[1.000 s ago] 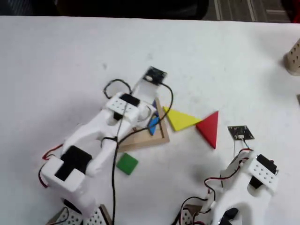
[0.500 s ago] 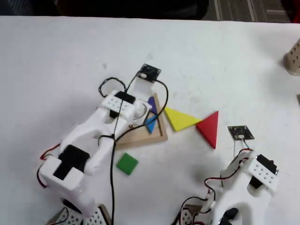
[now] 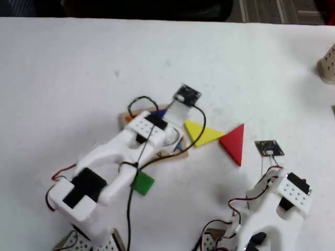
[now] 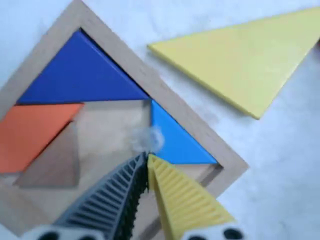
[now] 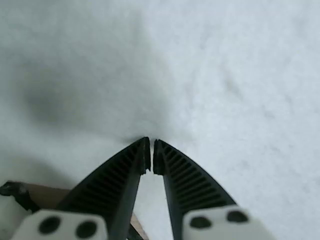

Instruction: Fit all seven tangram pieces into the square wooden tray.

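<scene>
Tool of the left arm point(image 4: 146, 159): pinched fully together and holding nothing, tips set low over the bare floor of the square wooden tray point(image 4: 120, 50), just beside the light blue triangle point(image 4: 175, 137). Closed tips held at a piece's edge suit pushing rather than grasping, so the likely purpose is to slide that triangle tight against the tray rim. Tool of the right arm point(image 5: 151, 146): drawn to a narrow slit, empty, hanging over bare counter point(image 3: 63, 63) well apart from the tray, probably parked there to leave the working area free. A green square point(image 3: 142, 182) lies outside the tray on its robot-facing side, partly under the left arm. Inside the tray, a dark blue triangle point(image 4: 82, 72) fills one corner with its long edge toward the centre, an orange piece point(image 4: 30, 135) sits beside it, and the light blue triangle touches the dark blue one at a point. A yellow triangle point(image 4: 240, 65) lies just outside the tray rim, and a red triangle point(image 3: 234, 142) touches the yellow one on its side away from the tray. The counter is white and matte. A perforated tan object point(image 3: 327, 65) stands far from the tray at the counter's edge, with dark floor beyond.
</scene>
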Available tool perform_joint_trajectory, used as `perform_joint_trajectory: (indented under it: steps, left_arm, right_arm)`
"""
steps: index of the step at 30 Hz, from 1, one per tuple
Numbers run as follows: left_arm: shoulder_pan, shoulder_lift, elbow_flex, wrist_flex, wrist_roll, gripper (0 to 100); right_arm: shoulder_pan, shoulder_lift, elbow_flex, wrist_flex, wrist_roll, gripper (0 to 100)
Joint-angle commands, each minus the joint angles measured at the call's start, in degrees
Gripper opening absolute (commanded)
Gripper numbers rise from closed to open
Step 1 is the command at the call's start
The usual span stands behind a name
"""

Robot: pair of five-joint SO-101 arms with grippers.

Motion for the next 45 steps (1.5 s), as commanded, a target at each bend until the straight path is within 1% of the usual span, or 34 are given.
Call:
perform_joint_trajectory:
  steps: [1,7,13,19,21,24,28,32,35,37,45]
  left_arm:
    - [1.0,-1.5,-0.3,-1.2,0.4,2]
    - [0.3,-4.8,-0.1,0.4,0.6,2]
    - [-4.4,-7.4,0.0,1.0,0.7,2]
    - [-8.2,-12.5,0.4,8.4,0.3,2]
    - [-9.9,-13.1,2.1,9.3,0.3,2]
    - [-11.9,-11.4,4.5,9.2,-0.2,2]
    - [-13.7,-7.7,4.0,9.2,-5.1,2]
    - [-13.8,-4.1,-0.2,8.8,-3.5,2]
    - [-13.5,-0.4,-2.3,5.5,-1.7,2]
    - [-13.4,1.4,-3.9,5.2,-0.8,2]
    - [-13.3,2.2,-6.2,4.8,-0.5,2]
  right_arm:
    - [-0.7,-1.2,-0.2,-0.6,0.5,1.6]
    - [-0.7,-1.3,-0.2,-0.6,0.5,1.6]
    - [-0.7,-1.3,-0.2,-0.6,0.5,1.6]
    - [-0.7,-1.3,-0.2,-0.6,0.5,1.6]
    - [-0.7,-1.2,-0.2,-0.6,0.5,1.6]
    - [-0.7,-1.2,-0.2,-0.6,0.5,1.6]
    - [-0.7,-1.2,-0.2,-0.6,0.5,1.6]
    - [-0.7,-1.2,-0.2,-0.6,0.5,1.6]
    - [-0.7,-1.2,-0.2,-0.6,0.5,1.6]
    - [-0.7,-1.2,-0.2,-0.6,0.5,1.6]
    - [-0.7,-1.3,-0.2,-0.6,0.5,1.6]
